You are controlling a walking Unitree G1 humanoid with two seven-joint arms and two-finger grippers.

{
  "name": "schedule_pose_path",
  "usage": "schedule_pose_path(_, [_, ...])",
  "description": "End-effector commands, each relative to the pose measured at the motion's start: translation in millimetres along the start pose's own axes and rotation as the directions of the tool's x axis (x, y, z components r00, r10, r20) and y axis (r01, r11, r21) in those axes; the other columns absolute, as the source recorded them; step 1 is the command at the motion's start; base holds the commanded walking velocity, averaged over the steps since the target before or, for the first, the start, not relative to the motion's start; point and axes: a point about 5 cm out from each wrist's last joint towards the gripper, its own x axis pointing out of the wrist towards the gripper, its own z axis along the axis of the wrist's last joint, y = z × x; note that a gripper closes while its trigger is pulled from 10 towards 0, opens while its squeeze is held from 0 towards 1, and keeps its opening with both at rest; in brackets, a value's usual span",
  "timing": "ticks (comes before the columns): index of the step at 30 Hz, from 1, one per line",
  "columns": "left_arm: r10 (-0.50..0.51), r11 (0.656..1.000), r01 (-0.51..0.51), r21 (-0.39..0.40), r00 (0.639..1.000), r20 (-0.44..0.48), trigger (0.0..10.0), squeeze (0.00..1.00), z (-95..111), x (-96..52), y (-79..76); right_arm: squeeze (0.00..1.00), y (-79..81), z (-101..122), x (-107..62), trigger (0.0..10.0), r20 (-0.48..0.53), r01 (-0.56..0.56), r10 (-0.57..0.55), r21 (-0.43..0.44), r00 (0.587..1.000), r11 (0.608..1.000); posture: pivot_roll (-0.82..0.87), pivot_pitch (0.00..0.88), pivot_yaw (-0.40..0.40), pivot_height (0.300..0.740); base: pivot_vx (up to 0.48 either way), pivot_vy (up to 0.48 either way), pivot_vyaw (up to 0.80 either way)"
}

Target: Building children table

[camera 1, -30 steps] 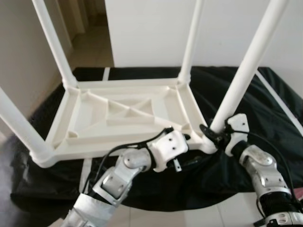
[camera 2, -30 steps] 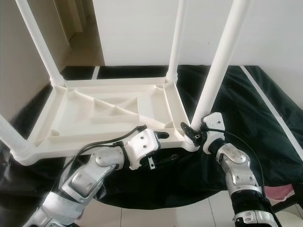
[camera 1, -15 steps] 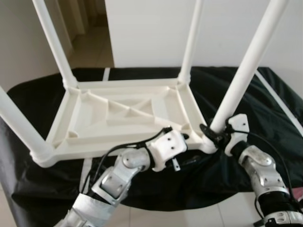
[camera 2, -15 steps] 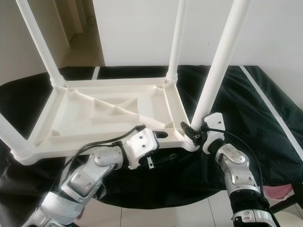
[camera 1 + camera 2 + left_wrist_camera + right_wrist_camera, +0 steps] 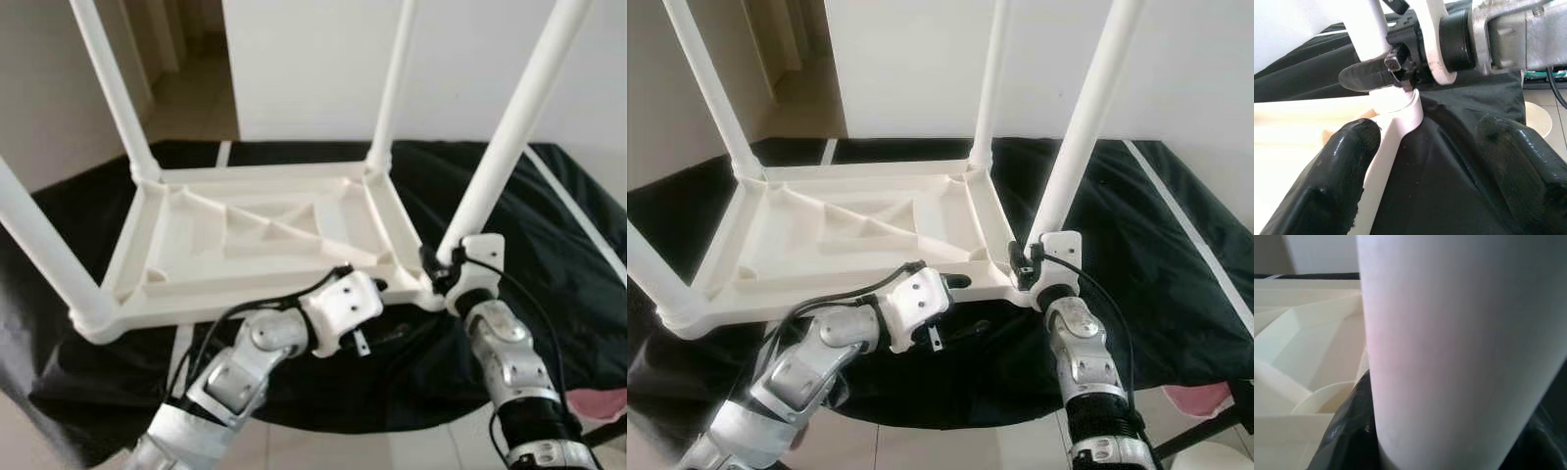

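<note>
Lying upturned on black sheet [image 5: 509, 211] — table [image 5: 265, 235]; right tool [image 5: 1382, 74] pinching leg [image 5: 509, 137], left tool [image 5: 1425, 166] spread.

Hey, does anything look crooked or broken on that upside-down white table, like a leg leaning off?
Nothing stands out. The white table lies upside down on the black sheet, four legs up in its corners. The right gripper is clamped on the near right leg at its base; the left gripper is open at the near edge.

You have one upturned tabletop [image 5: 265, 235], four white legs standing in its corners, one black cloth [image 5: 549, 245] beneath, and two hands at the near edge.
</note>
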Motion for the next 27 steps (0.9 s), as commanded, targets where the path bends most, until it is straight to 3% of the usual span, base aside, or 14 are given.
schedule_pose_path(1, [0.008, 1.000, -0.008, -0.003, 1.000, -0.012, 10.0, 0.00, -1, -0.2, 0.8, 0.00, -1.9, -20, -7.9, 10.0, -0.102, 0.112, -0.109, 0.021, 0.989, 0.993, 0.01, 0.000, -0.048, 0.740, 0.000, 0.000, 0.00])
schedule_pose_path(3, [0.008, 1.000, -0.008, -0.003, 1.000, -0.012, 10.0, 0.00, -1, -0.2, 0.8, 0.00, -1.9, -20, -7.9, 10.0, -0.102, 0.112, -0.109, 0.021, 0.989, 0.993, 0.01, 0.000, -0.048, 0.740, 0.000, 0.000, 0.00])
schedule_pose_path(6, [0.011, 1.000, -0.011, -0.009, 1.000, -0.012, 10.0, 0.00, -1, -0.5, -0.8, 0.00, 10.6, -23, -15.9, 10.0, -0.115, 0.311, -0.304, 0.052, 0.946, 0.949, 0.01, 0.000, -0.048, 0.740, 0.000, 0.000, 0.00])
schedule_pose_path(8, [0.012, 1.000, -0.012, -0.010, 1.000, -0.015, 10.0, 0.00, -2, -1.1, -1.3, 0.00, 17.2, -24, -18.7, 10.0, -0.119, 0.344, -0.336, 0.055, 0.935, 0.937, 0.01, 0.000, -0.048, 0.740, 0.000, 0.000, 0.00])
schedule_pose_path(12, [0.028, 1.000, -0.028, -0.011, 0.999, -0.024, 10.0, 0.00, -2, -4.7, 2.3, 0.00, 29.9, -22, -21.0, 10.0, -0.119, 0.307, -0.298, 0.060, 0.947, 0.950, 0.03, 0.007, -0.053, 0.740, 0.000, 0.000, 0.00])
schedule_pose_path(20, [0.049, 0.999, -0.049, -0.010, 0.998, -0.042, 10.0, 0.00, -7, -10.9, 6.6, 0.00, 29.8, -19, -26.1, 10.0, -0.096, 0.309, -0.303, 0.059, 0.948, 0.949, 0.01, 0.015, -0.043, 0.740, 0.000, 0.000, 0.00])
schedule_pose_path(25, [0.033, 0.999, -0.033, 0.015, 0.999, -0.033, 10.0, 0.00, -5, -4.7, 4.7, 0.00, 25.4, -18, -29.8, 10.0, -0.073, 0.307, -0.303, 0.045, 0.950, 0.951, -0.01, 0.022, -0.027, 0.740, 0.000, 0.000, 0.00])
schedule_pose_path(26, [0.031, 0.999, -0.030, 0.010, 0.999, -0.028, 10.0, 0.00, -4, -3.7, 3.9, 0.47, 24.6, -18, -31.6, 10.0, -0.073, 0.305, -0.302, 0.046, 0.951, 0.951, -0.01, 0.022, -0.027, 0.740, 0.000, 0.000, 0.00])
schedule_pose_path(27, [0.017, 1.000, -0.017, 0.003, 1.000, -0.023, 10.0, 0.00, -4, -1.1, 0.3, 1.00, 22.3, -14, -35.1, 10.0, -0.042, 0.281, -0.279, 0.057, 0.959, 0.958, -0.03, 0.022, -0.012, 0.740, 0.000, 0.000, 0.00])
